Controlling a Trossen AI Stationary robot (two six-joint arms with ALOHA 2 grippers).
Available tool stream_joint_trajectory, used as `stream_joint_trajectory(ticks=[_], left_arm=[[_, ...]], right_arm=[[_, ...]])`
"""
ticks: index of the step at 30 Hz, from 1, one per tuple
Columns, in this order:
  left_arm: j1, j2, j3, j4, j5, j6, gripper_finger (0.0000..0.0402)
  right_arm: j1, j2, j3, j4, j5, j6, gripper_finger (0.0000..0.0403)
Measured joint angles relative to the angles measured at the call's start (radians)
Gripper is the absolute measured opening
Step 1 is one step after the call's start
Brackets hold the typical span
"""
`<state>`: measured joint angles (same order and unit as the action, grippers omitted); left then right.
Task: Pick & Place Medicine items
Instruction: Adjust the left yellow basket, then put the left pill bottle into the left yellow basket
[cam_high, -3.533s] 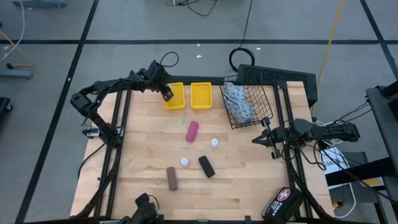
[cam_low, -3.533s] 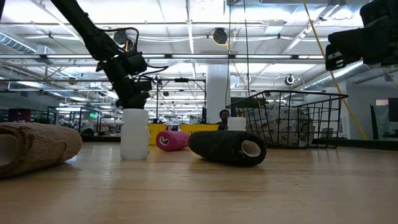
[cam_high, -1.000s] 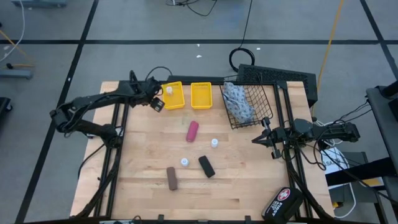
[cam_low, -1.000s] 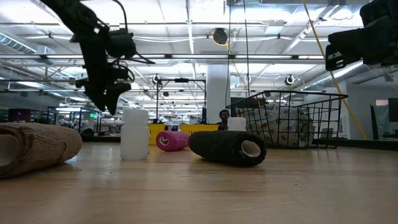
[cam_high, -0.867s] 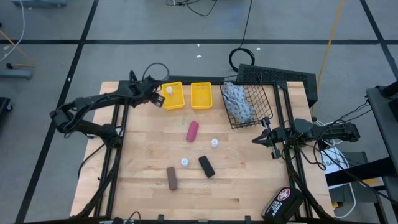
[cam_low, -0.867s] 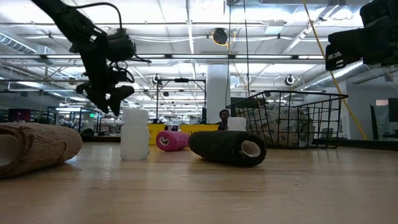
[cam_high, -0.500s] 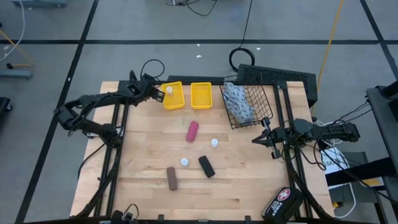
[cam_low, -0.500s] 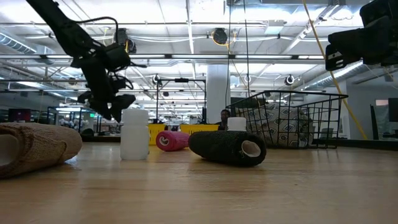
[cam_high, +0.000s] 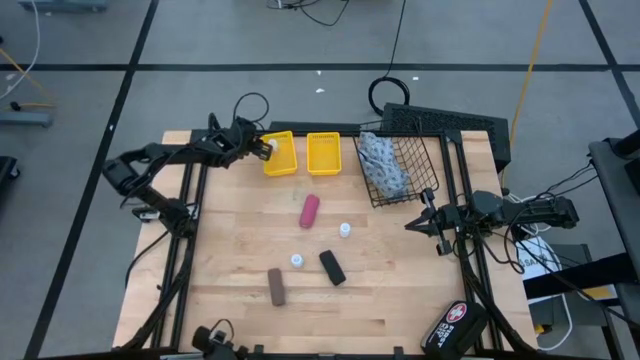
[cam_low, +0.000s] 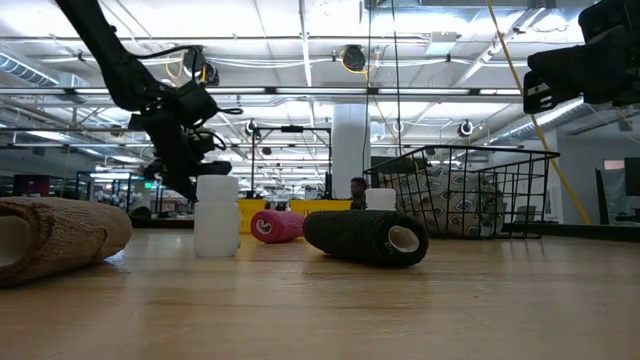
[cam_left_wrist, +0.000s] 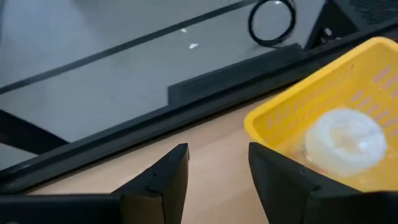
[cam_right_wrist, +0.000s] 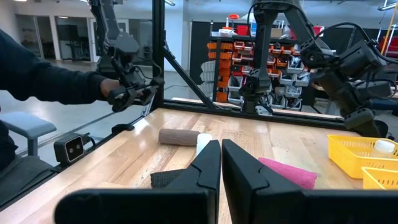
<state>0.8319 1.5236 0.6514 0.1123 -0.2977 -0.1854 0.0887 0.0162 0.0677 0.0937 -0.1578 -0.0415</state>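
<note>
My left gripper (cam_high: 260, 151) (cam_left_wrist: 214, 180) stands open just outside the far left corner of the left yellow bin (cam_high: 281, 160), fingers slanting down, with nothing between them. A white bottle (cam_left_wrist: 345, 140) lies inside that bin, beside the fingers. On the table lie a magenta tube (cam_high: 310, 211), two white bottles (cam_high: 345, 229) (cam_high: 297, 260), a black block (cam_high: 332, 267) and a brown block (cam_high: 276, 286). The blue-white pouch (cam_high: 383, 163) sits in the wire basket (cam_high: 420, 170). My right gripper (cam_high: 425, 222) (cam_right_wrist: 215, 163) waits shut at the table's right edge.
A second yellow bin (cam_high: 324, 153) stands between the first bin and the basket. The black case with a red-white cross (cam_high: 455, 325) lies at the near right corner. A person's sleeve (cam_right_wrist: 43, 81) shows beyond the table. Bare wood lies along the table's left side.
My left gripper has moved a little toward the table's left, staying close to the left yellow bin's corner, and has turned. The items on the table and my right arm have kept still.
</note>
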Motion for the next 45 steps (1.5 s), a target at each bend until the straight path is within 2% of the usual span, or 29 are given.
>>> stream_joint_trajectory(ticks=[5, 14, 21, 23, 27, 31, 34, 39, 45], left_arm=[[0.006, 0.021, 0.000, 0.024, 0.052, 0.006, 0.0161], [0.006, -0.003, 0.011, 0.054, 0.036, 0.142, 0.0149], [-0.005, -0.187, 0.062, -0.081, 0.021, 0.177, 0.0171], [-0.026, -0.270, 0.063, -0.113, 0.048, 0.177, 0.0185], [-0.093, -0.439, 0.063, -0.190, 0.167, 0.169, 0.0231], [-0.216, -0.586, 0.063, -0.231, 0.324, 0.082, 0.0290], [-0.364, -0.668, 0.066, -0.215, 0.340, 0.027, 0.0317], [-0.681, -0.674, 0.150, -0.257, 0.166, 0.026, 0.0324], [-1.028, -0.511, 0.314, -0.352, -0.039, 0.058, 0.0297]], right_arm=[[0.000, 0.000, 0.000, 0.000, 0.000, 0.000, 0.0008], [0.000, 0.000, 0.000, 0.000, 0.000, 0.000, 0.0008], [0.000, 0.000, 0.000, 0.000, 0.000, 0.000, 0.0008], [0.000, 0.000, 0.000, 0.000, 0.000, 0.000, 0.0009], [0.000, 0.000, 0.000, 0.000, 0.000, 0.000, 0.0009], [0.000, 0.000, 0.000, 0.000, 0.000, 0.000, 0.0008], [0.000, 0.000, 0.000, 0.000, 0.000, 0.000, 0.0008], [0.000, 0.000, 0.000, 0.000, 0.000, 0.000, 0.0008], [0.000, 0.000, 0.000, 0.000, 0.000, 0.000, 0.0008]])
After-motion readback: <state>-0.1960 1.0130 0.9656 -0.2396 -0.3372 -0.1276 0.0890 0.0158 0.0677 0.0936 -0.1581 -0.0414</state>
